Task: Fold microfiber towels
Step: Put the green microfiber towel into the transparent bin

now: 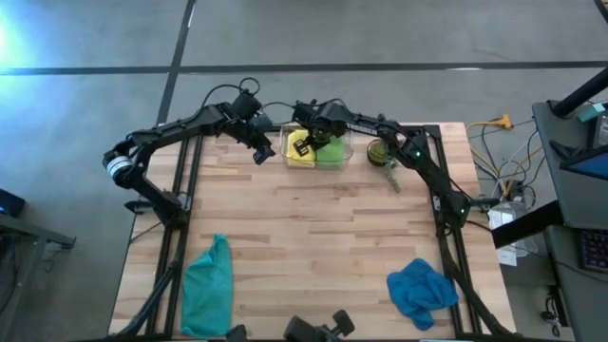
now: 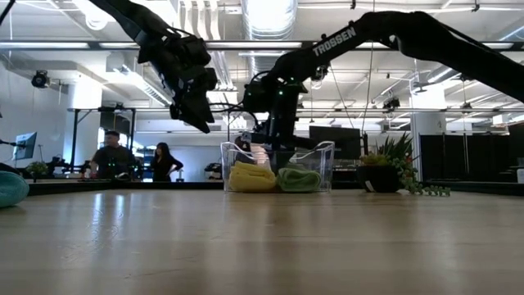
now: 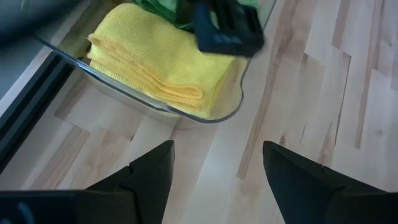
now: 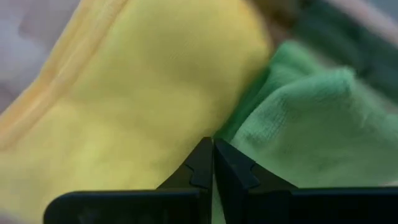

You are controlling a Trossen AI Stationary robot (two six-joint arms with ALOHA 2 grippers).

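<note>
1. Pale wood planks form the table point(image 1: 313, 237), with an open workshop behind it where two people point(image 2: 131, 160) stand.
2. A clear bin point(image 1: 346, 157) at the far edge holds a folded yellow towel point(image 1: 296, 154) and a folded lime green towel point(image 1: 332, 152) side by side.
3. The right gripper point(image 4: 213, 163), fingers pressed together, sits between them.
4. The left gripper point(image 3: 217, 165) hovers beside the bin, fingers spread, empty.
5. A teal towel point(image 1: 209, 285) and a blue towel point(image 1: 420, 290) lie crumpled near the front corners.

floor point(image 1: 399, 38): grey concrete | ceiling point(image 2: 270, 16): ducts, strip lights | bg: 2 people point(image 2: 131, 160)
</note>
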